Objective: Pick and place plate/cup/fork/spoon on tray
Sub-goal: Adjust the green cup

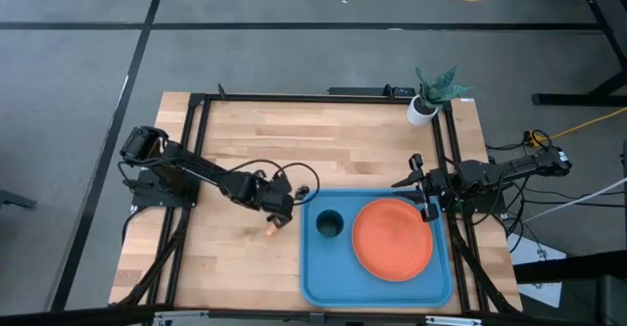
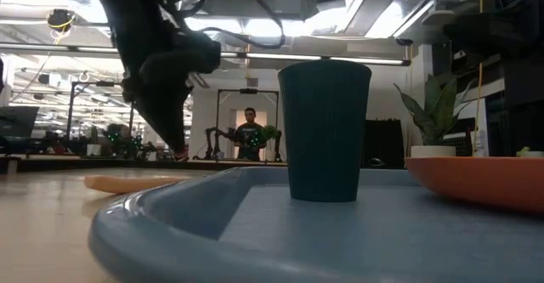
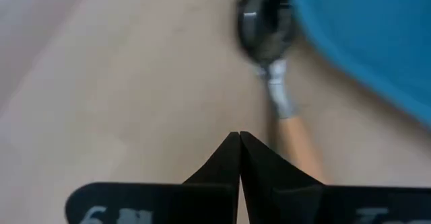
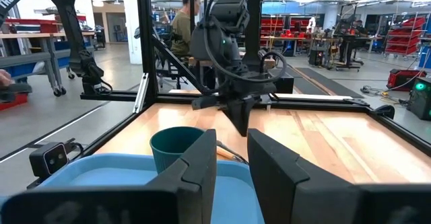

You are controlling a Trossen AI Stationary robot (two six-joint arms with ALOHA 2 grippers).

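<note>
The blue tray [image 1: 315, 267] lies at the table's near right. On it the teal cup [image 1: 328, 224] stands upright beside the orange plate [image 1: 392, 238], which lies flat. The spoon [image 1: 271, 232] lies on the wood just left of the tray, and its orange handle [image 3: 300, 143] and silver neck [image 3: 279, 93] show in the left wrist view. A dark oval bowl [image 3: 264, 25] lies at the spoon's silver end. My left gripper [image 3: 239, 140] is shut and empty, pointing down beside the spoon's handle. My right gripper [image 4: 232, 163] is open and empty at the tray's far right corner.
A white pot with a green plant [image 1: 431, 99] stands at the far right corner. A black frame [image 1: 196, 150] runs along the table's edges. Bare wood lies left of and beyond the tray. A person [image 2: 249, 134] stands in the room behind.
</note>
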